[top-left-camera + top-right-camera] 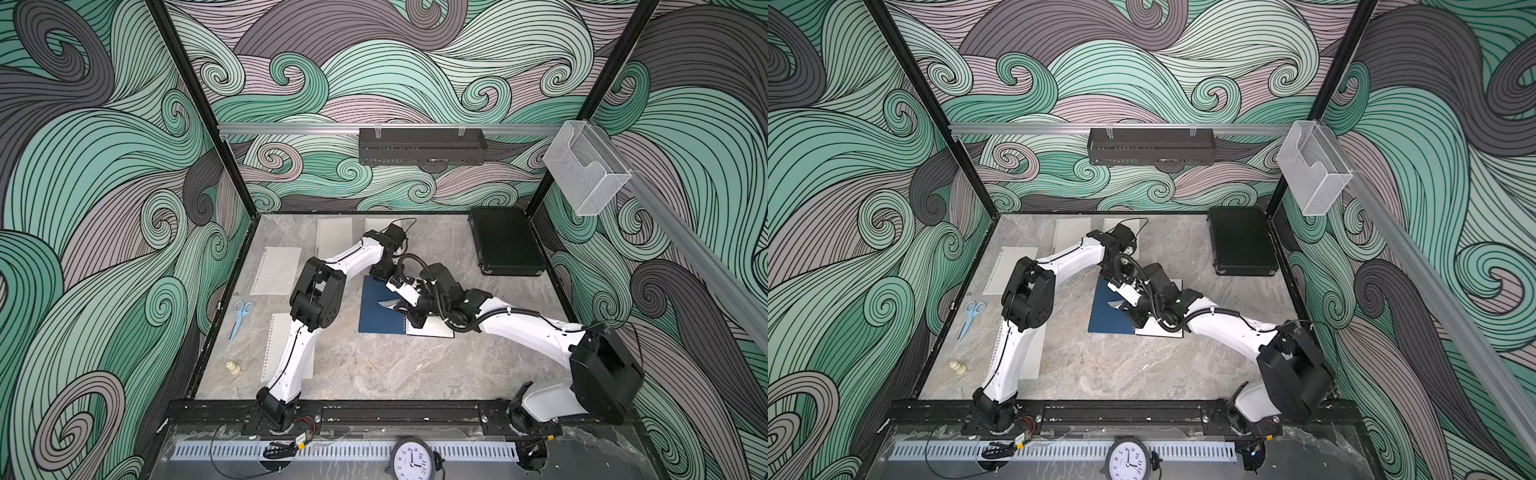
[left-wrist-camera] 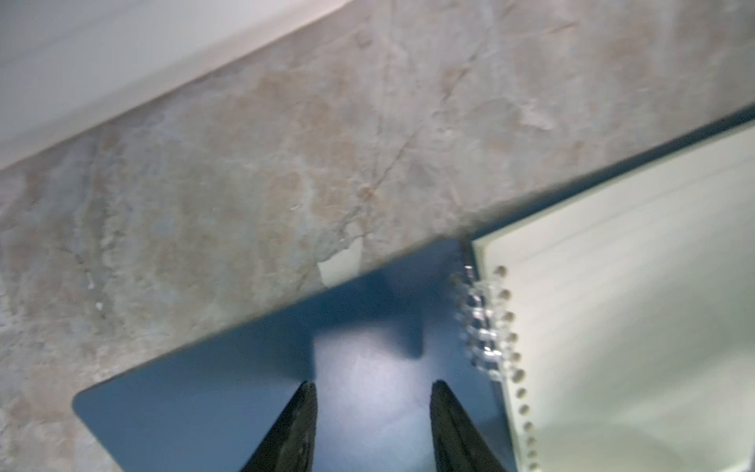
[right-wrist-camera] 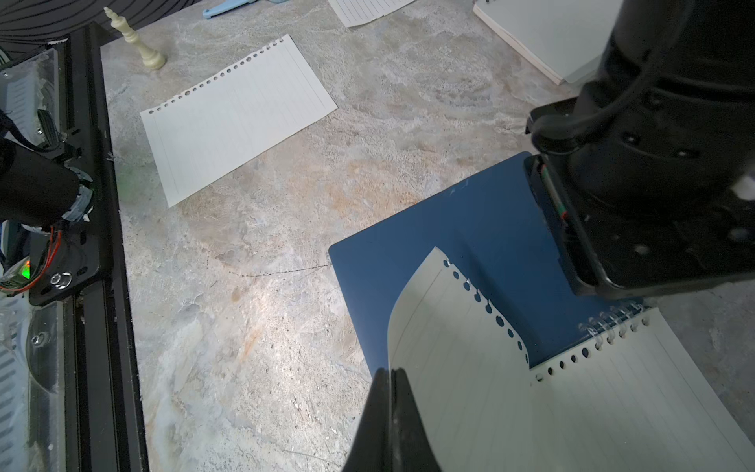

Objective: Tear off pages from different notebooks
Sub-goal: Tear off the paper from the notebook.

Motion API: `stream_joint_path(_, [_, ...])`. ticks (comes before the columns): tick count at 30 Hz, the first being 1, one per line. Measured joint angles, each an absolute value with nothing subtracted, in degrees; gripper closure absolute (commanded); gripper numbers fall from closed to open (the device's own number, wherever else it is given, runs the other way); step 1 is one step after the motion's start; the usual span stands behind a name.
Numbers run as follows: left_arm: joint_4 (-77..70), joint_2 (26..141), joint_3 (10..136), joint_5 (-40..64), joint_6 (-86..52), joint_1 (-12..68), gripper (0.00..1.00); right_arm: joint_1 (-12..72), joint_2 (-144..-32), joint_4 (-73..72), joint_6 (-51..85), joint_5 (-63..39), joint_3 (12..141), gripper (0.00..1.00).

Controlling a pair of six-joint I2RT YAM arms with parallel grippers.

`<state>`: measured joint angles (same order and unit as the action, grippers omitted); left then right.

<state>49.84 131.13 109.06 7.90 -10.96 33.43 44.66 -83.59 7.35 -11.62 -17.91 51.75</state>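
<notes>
Right gripper point(image 3: 391, 370) is pinched tight on the edge of a lined page point(image 3: 457, 388), which curls up off the open notebook point(image 3: 449, 220) with the dark blue cover; part of the page's punched edge stands clear of the wire spiral. That notebook lies near the middle of the table point(image 1: 374, 374). In the left wrist view the left gripper point(image 2: 374, 384) has its jaws partway apart with nothing between them, over the blue cover just beside the spiral; whether the tips touch the cover cannot be told. Two loose pages point(image 1: 277, 270) point(image 1: 334, 237) point(image 1: 279, 345) lie flat on the left part of the table, the nearest partly under the left arm. Blue scissors point(image 1: 241, 318) and a cream chess piece point(image 3: 137, 41) sit near the left edge, and a black case point(image 1: 507, 245) is in the far right corner. A round clock point(image 1: 412, 459) at the front rail shows numerals 8 to 12 on its dial; its small print is too fine to read. The pages carry only ruled lines.
</notes>
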Motion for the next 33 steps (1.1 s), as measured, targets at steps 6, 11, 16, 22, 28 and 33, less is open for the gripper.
stream_joint_path(6, [48.49, 127.63, 109.69, 14.48, -9.47, 33.87, 0.54, 46.37, -83.83, 6.35, -11.57, -16.47, 51.75, 1.00])
stream_joint_path(11, [46.50, 127.28, 110.65, 19.11, -8.27, 35.62, 0.54, 47.27, -84.86, 5.80, -11.53, -16.16, 51.70, 1.00])
stream_joint_path(16, [46.04, 128.40, 112.57, 22.06, -7.51, 38.35, 0.54, 48.23, -85.21, 4.62, -11.40, -15.42, 51.46, 1.00])
stream_joint_path(22, [44.91, 131.00, 113.65, 24.71, -7.62, 40.73, 0.54, 48.56, -85.21, 3.70, -11.05, -15.20, 50.94, 1.00])
stream_joint_path(28, [44.93, 134.19, 113.65, 25.43, -8.43, 41.32, 0.54, 48.71, -85.21, 3.64, -10.63, -15.05, 50.94, 1.00])
stream_joint_path(33, [44.95, 135.28, 113.65, 25.58, -8.73, 41.32, 0.54, 48.84, -85.21, 3.73, -10.44, -14.96, 50.94, 1.00])
